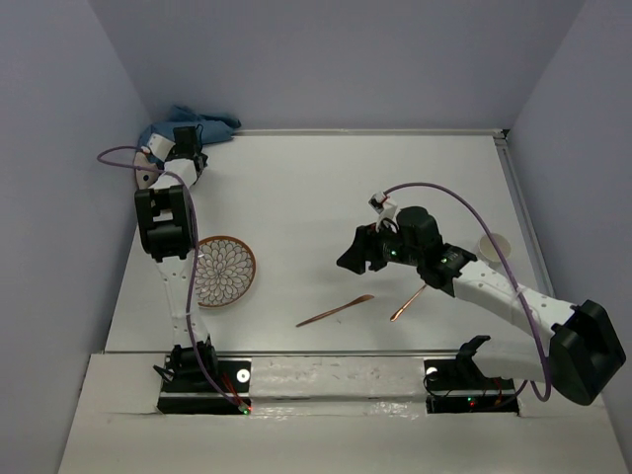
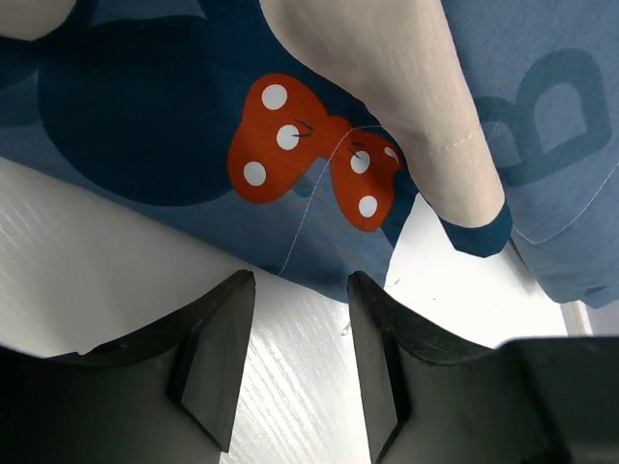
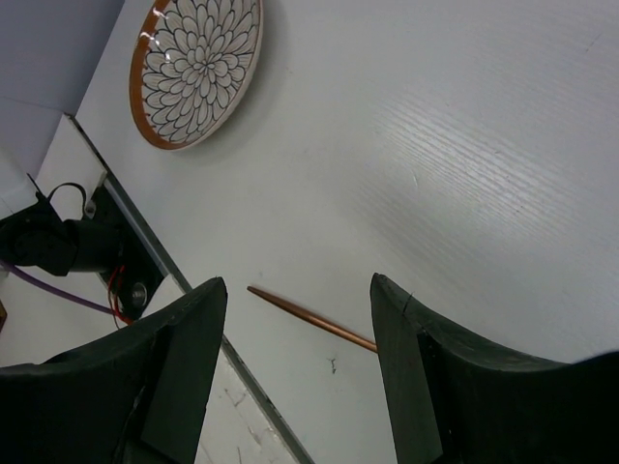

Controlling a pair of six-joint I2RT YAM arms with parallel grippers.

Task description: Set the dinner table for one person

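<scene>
**Both pincers spread**

Your left pincer (image 2: 300, 290) gapes at the edge of the blue cloth (image 2: 145, 126) at the far-left corner of the counter (image 1: 316, 188). Your right pincer (image 3: 298, 285), likewise parted, hangs near a copper utensil (image 3: 309, 317), possibly a spoon; the flowered plate (image 3: 198, 68) lies left.

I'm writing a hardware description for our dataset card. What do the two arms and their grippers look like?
Both the left arm and right arm have white links joined by boxy black joint housings. A thin purple cable loops along each. The left gripper and right gripper have matte black, wedge-shaped fingers; no markings show.
</scene>
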